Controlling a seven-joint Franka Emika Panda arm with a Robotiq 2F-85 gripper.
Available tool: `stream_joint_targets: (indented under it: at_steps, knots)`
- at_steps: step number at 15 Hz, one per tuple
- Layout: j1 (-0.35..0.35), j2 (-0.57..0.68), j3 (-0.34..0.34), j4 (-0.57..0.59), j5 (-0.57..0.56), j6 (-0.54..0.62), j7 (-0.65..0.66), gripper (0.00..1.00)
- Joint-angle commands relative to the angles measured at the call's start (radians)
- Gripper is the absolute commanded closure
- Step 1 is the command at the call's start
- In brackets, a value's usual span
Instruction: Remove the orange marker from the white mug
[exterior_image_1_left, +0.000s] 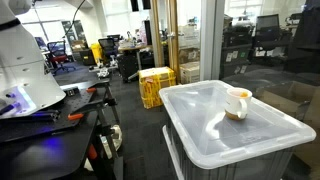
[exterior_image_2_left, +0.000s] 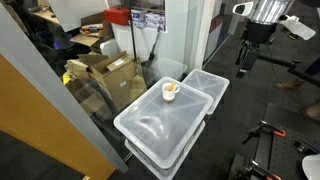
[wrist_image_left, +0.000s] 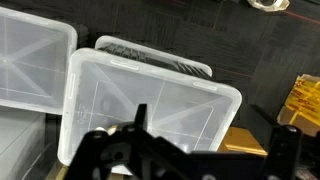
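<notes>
1. Spread wide in the wrist view: pincer (wrist_image_left: 215, 128), nothing between its two dark fingers, poised high above translucent lids and well apart from the target.
2. Upright on the translucent bin lid (exterior_image_1_left: 200, 135), near a far corner: white mug (exterior_image_1_left: 238, 103), orange-brown low on its body.
3. Visible only as an orange fleck at the mug's mouth in an exterior view: orange marker (exterior_image_2_left: 170, 89), judged to be standing inside; lean not readable.
4. Risk of tipping the mug or pushing it off the lid. Likely cause: a finger clipping the rim on the way down, on a slick, springy surface.
5. Risk of lifting mug and marker together. Likely cause: pinching the rim along with the stick, or the stick wedging against the wall.
6. Risk of a missed or slipping grip. Likely cause: so thin a stick, approached off-centre.
7. Hard to make out: handle direction, how much marker stands proud.
8. Mug only partly in sight in the wrist view, behind the left finger; also a pale round thing (wrist_image_left: 268, 4) cut by the top edge, identity unclear.
</notes>
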Motion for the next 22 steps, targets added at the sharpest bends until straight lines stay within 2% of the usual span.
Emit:
stream_joint_targets:
  at_steps: [1, 6, 13, 22]
  knots:
    - [-0.019, 0.002, 0.019, 0.001, 0.01, -0.002, -0.008, 0.0]
    - [-0.019, 0.002, 0.019, 0.001, 0.01, -0.002, -0.008, 0.0]
    - [-0.031, 0.044, 0.032, 0.046, -0.051, 0.046, -0.004, 0.0]
    - [-0.038, 0.162, 0.052, 0.229, -0.151, 0.001, -0.036, 0.0]
